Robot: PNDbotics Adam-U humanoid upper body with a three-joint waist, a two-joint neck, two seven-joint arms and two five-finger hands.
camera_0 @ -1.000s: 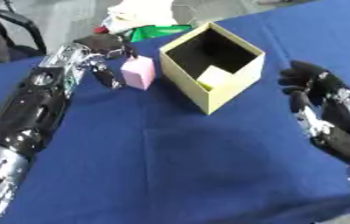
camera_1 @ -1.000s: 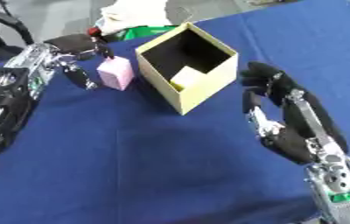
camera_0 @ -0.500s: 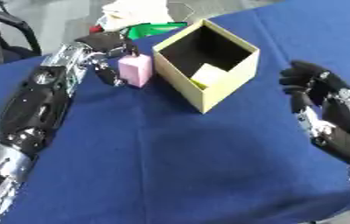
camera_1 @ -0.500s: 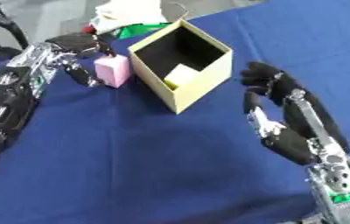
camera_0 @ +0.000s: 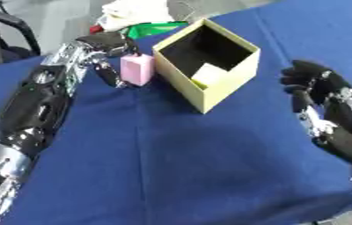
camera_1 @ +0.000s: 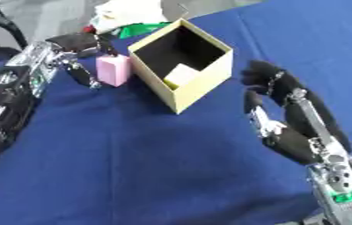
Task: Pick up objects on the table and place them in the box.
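A pink block point(camera_0: 137, 69) stands on the blue table just left of an open tan box point(camera_0: 207, 64). My left hand point(camera_0: 107, 47) is at the block's far left side, fingers curled over its top and thumb down its left face, pinching it. Inside the box lies a pale yellow block point(camera_0: 208, 74). My right hand point(camera_1: 270, 90) hovers to the right of the box, fingers loosely curled and holding nothing, apart from the box.
Behind the box lie a white crumpled thing point(camera_0: 133, 11), a green item point(camera_0: 154, 29) and a bit of red point(camera_0: 94, 29). The blue cloth point(camera_0: 171, 167) spreads toward me in front of the box. A dark chair frame point(camera_0: 9, 24) stands at the far left.
The whole picture has shifted slightly, so the camera moved. My left hand stays curled on the pink block beside the box; the right hand has barely moved.
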